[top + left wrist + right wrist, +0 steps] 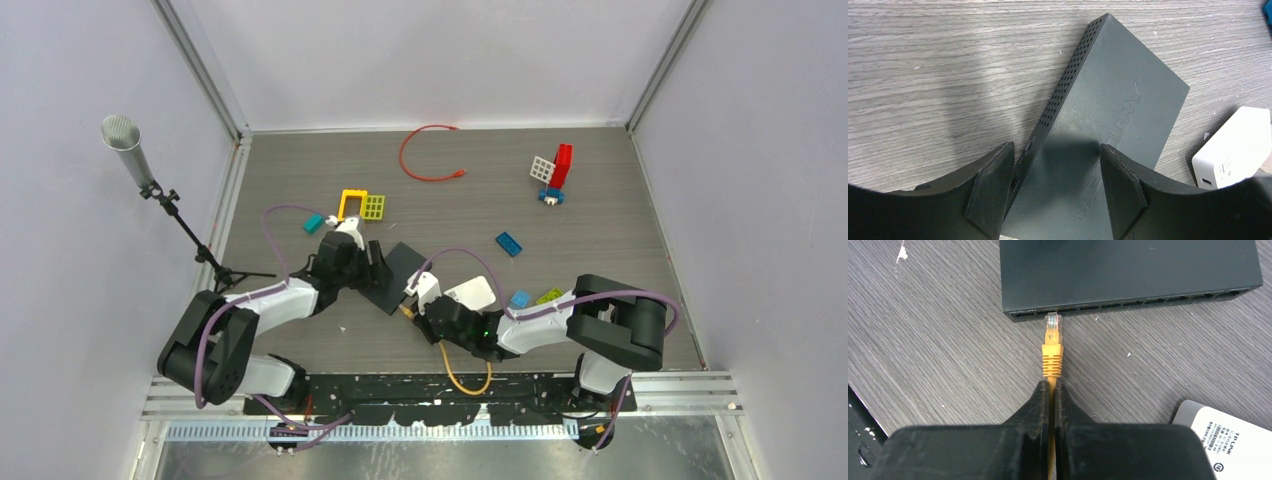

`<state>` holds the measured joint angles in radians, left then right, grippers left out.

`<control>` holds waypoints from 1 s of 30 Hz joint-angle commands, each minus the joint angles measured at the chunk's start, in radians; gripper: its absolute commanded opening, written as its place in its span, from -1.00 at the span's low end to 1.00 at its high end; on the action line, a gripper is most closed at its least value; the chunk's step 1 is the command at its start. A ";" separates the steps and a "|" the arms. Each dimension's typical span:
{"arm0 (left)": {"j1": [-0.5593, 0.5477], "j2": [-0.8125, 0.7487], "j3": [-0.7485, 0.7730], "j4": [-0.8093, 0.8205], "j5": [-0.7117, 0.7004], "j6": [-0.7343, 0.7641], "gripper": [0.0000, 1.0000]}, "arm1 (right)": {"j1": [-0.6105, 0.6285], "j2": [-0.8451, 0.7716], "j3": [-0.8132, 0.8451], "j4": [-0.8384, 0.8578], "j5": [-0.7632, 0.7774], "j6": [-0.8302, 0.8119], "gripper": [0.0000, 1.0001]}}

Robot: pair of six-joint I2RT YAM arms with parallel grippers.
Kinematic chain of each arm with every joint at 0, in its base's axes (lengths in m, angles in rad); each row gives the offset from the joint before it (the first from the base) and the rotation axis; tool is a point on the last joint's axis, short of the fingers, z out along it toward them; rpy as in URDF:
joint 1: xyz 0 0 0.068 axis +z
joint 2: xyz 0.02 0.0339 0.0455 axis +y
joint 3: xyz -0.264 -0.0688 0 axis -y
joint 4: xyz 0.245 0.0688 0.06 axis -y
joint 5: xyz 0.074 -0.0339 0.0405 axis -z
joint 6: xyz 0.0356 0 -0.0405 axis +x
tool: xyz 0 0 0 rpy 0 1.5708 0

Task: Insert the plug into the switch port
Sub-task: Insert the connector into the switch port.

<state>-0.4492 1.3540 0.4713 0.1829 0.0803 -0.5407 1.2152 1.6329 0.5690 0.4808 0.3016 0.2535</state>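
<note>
The black switch lies flat on the table between the arms. Its row of ports faces my right gripper. My right gripper is shut on the yellow cable just behind the plug. The plug's clear tip sits at the mouth of the second port from the left end. In the top view the right gripper is just below the switch, and the yellow cable loops back toward the arm bases. My left gripper stands open over the switch, one finger at its vented side edge and the other above its top face.
A white TP-Link adapter lies right of the switch, near my right gripper. Farther back are a red cable, a yellow frame brick, a blue brick and a red-and-white brick stack. A microphone stand rises at left.
</note>
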 commanded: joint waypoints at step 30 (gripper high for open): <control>0.004 0.036 0.006 -0.067 0.053 -0.020 0.28 | -0.016 0.024 0.049 0.122 0.095 0.061 -0.99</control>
<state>-0.4473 1.3685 0.4835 0.1829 0.0914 -0.5419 1.2144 1.6497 0.5800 0.5179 0.3222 0.2852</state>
